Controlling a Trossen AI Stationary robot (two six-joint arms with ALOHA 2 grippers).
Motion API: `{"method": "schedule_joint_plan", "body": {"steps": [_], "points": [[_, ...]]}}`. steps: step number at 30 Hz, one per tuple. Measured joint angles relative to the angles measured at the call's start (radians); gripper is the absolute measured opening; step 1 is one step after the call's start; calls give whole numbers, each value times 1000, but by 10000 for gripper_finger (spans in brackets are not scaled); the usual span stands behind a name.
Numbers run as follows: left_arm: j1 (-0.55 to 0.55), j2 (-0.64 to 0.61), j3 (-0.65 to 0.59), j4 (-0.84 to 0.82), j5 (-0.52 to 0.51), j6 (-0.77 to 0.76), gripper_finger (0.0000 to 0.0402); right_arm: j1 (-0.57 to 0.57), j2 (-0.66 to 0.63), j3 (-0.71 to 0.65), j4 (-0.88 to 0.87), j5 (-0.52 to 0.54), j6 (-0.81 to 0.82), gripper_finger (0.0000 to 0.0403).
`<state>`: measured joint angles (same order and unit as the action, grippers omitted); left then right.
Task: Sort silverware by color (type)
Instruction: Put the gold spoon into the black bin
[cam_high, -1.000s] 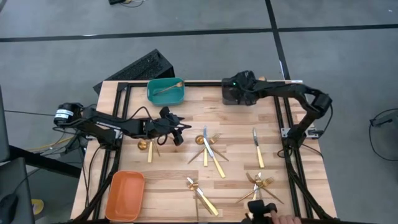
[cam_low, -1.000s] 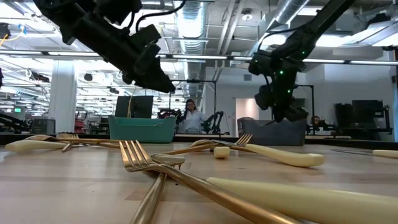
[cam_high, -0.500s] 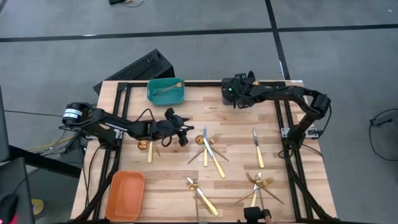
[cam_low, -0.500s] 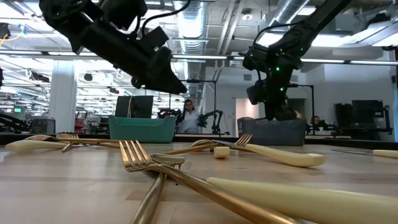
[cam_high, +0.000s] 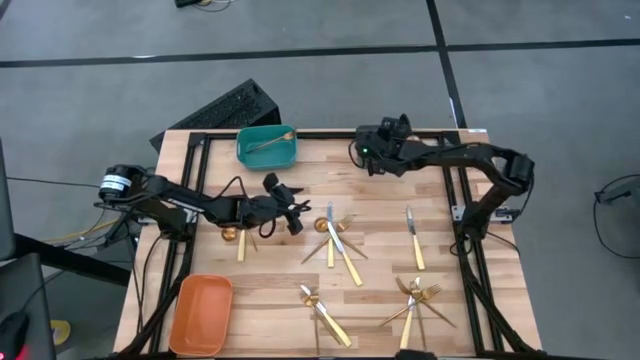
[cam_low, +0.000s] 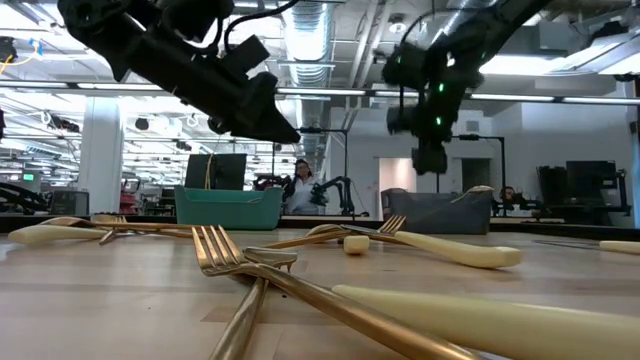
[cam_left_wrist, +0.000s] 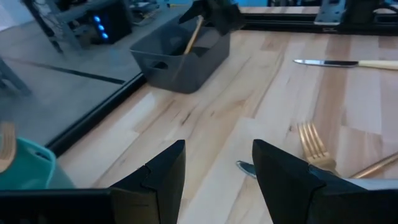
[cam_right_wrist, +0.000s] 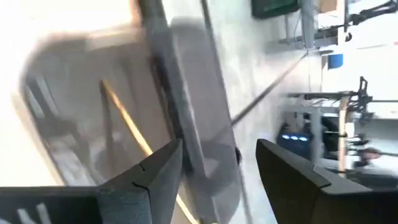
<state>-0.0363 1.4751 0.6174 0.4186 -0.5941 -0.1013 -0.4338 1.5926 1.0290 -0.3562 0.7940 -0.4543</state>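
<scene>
high view: left gripper (cam_high: 292, 208) open, empty, beside a knife (cam_high: 343, 250) lying lengthwise, blade toward the far edge.

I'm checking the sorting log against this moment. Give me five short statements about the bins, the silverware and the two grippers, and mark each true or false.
1. The teal bin holds one gold piece. True.
2. The orange bin holds several forks. False: it shows nothing inside.
3. The left gripper is open with nothing between its fingers. True.
4. The right gripper is shut on a knife. False: it is open and empty, by the dark grey bin, where a gold piece leans.
5. All the silverware is already in bins. False: forks, spoons and knives lie scattered on the table.
</scene>
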Motion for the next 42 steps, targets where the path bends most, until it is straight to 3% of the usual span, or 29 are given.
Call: {"method": "schedule_joint_plan", "body": {"steps": [3, 5, 8, 10, 11, 20, 24, 28, 38, 42], "points": [[-25, -30, 0, -44, -36, -4, 174, 46, -86, 0, -48, -104, 126, 225], [-48, -64, 0, -115, -72, -44, 174, 71, -149, -2, -77, -302, 253, 220], [-79, -133, 0, -232, -113, -131, 174, 101, -231, -41, -27, -688, 394, 213], [-98, -184, 0, -313, -128, -201, 174, 137, -261, -72, 25, -840, 449, 210], [-108, -210, 0, -344, -129, -233, 174, 162, -272, -91, 50, -867, 465, 209], [-221, -451, 0, -635, -152, -386, 174, 398, -228, -229, 310, -751, 529, 207], [-256, -485, 0, -725, -144, -434, 174, 481, -157, -319, 595, -745, 511, 206], [-260, -445, 0, -798, -148, -522, 174, 539, -70, -373, 845, -746, 510, 206], [-249, -239, 0, -876, -144, -621, 174, 613, 2, -377, 871, -746, 449, 206], [-213, -181, 0, -977, -97, -705, 174, 603, 1, -376, 881, -745, 443, 206]]}}
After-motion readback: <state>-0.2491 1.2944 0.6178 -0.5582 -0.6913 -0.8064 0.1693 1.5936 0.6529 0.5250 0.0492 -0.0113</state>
